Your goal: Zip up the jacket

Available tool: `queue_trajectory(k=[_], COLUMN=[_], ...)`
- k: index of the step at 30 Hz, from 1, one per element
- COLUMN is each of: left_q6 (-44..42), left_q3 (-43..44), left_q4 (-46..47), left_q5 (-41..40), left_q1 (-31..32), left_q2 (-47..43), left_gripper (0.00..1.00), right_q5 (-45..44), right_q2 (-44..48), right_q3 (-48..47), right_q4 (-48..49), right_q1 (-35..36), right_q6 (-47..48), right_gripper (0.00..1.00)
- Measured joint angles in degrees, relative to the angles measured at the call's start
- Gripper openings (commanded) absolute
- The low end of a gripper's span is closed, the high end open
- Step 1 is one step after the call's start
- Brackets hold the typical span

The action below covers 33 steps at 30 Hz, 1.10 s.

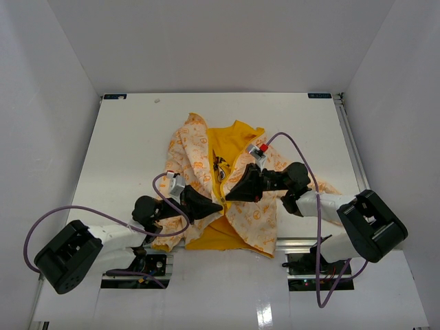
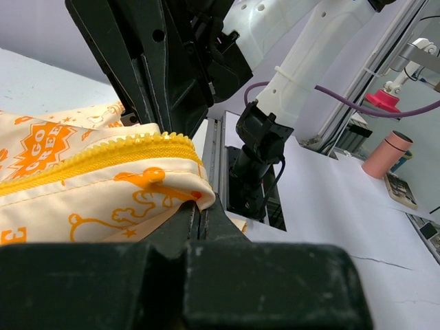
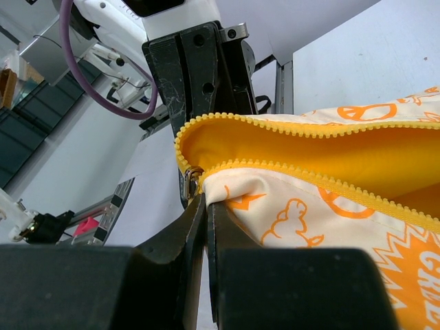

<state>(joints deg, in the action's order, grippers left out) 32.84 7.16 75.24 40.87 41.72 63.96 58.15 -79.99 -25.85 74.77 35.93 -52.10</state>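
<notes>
The jacket lies spread open near the table's front edge, cream with orange prints, its yellow lining showing in the middle. My left gripper is shut on the bottom corner of the left front panel, just under its yellow zipper teeth. My right gripper faces it a finger's width away, shut on the bottom corner of the right panel. A metal zipper slider sits at that corner, right above the shut jaws. In each wrist view the other gripper's black body fills the background.
White walls enclose the table on three sides. Purple cables loop over the jacket's sleeves. The arm bases and metal rails line the near edge. A pink cylinder stands off the table.
</notes>
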Motion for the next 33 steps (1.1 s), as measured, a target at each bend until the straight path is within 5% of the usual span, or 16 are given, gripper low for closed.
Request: queue_trajectory(k=[6, 16, 33], left_q6=[0.0, -1.0, -6.0], left_q3=[0.0, 0.0, 3.9], left_q4=[-0.2, -5.7, -41.9], left_q5=[0.3, -3.5, -18.7], left_q1=[0.4, 0.6, 0.8], left_q2=[-2.1, -10.0, -34.6], left_gripper=[0.41, 0.51, 0.61], right_q5=[-1.3, -1.5, -1.7], right_q2=[-1.1, -3.7, -3.9], right_q3=[0.0, 0.0, 0.0], right_q4=[0.1, 0.2, 0.2], right_q1=[-1.4, -1.7, -1.8], right_q6=[0.2, -0.1, -0.1], right_gripper=[0.08, 0.08, 0.08])
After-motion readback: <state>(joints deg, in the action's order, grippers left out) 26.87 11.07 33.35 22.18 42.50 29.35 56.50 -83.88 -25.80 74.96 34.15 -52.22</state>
